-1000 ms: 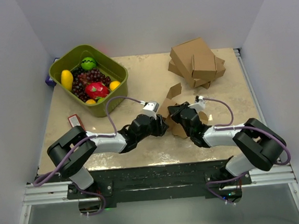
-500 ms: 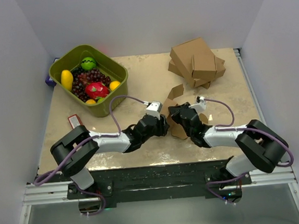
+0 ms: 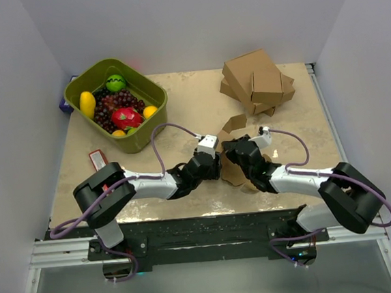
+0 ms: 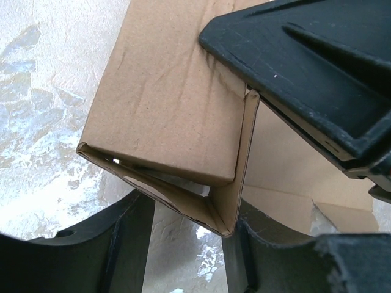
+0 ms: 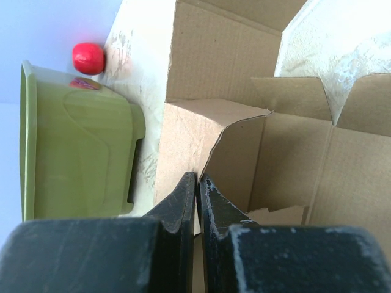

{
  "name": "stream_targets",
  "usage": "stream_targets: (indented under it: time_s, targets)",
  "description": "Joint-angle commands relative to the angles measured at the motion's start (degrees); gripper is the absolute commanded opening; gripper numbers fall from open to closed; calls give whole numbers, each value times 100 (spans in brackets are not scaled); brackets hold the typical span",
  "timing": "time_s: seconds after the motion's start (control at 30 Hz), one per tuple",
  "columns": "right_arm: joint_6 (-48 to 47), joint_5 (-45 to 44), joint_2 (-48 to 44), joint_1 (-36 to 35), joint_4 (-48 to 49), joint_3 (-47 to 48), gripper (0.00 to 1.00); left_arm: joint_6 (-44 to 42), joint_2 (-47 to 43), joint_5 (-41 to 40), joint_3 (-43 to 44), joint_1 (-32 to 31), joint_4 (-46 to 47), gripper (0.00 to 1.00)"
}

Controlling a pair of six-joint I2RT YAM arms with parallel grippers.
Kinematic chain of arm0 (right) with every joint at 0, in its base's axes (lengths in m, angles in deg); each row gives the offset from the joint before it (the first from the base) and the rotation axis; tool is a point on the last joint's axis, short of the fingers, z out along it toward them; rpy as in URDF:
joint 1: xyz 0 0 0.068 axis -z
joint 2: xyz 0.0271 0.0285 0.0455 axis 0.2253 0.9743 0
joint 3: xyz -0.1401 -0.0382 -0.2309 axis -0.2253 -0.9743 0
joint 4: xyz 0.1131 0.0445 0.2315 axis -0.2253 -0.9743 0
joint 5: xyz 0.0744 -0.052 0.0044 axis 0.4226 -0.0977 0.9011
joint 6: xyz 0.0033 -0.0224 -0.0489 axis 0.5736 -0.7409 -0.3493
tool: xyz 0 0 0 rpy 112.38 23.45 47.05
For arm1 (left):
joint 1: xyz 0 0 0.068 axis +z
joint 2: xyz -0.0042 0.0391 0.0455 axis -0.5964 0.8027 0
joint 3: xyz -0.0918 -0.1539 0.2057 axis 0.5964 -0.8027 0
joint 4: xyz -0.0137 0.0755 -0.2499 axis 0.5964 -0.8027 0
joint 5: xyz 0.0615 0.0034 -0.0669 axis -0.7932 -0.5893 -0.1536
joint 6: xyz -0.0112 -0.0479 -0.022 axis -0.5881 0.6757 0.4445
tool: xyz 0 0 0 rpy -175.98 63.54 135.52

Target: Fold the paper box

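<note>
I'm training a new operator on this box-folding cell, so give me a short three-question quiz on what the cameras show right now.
1. True or false: the right gripper is pinched shut on a wall of the paper box.
2. What does the green tub hold?
3. Fill in: the stack of larger cartons sits on the table's far ___ side.
Key: 1 true; 2 fruit; 3 right.
</note>
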Motion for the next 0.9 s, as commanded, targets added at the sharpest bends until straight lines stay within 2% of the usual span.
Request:
stream_targets:
  time_s: [0.0, 0.53, 0.87]
  targets:
    - [57, 271, 5, -221, -1039, -62, 0, -84, 119, -548, 34, 67, 311, 50]
    - [66, 122, -452, -239, -1479, 70, 0, -549, 277, -882, -1, -12, 224, 43]
    - [75, 78, -566, -230, -1637, 263, 0, -901, 374, -962, 60, -144, 311, 44]
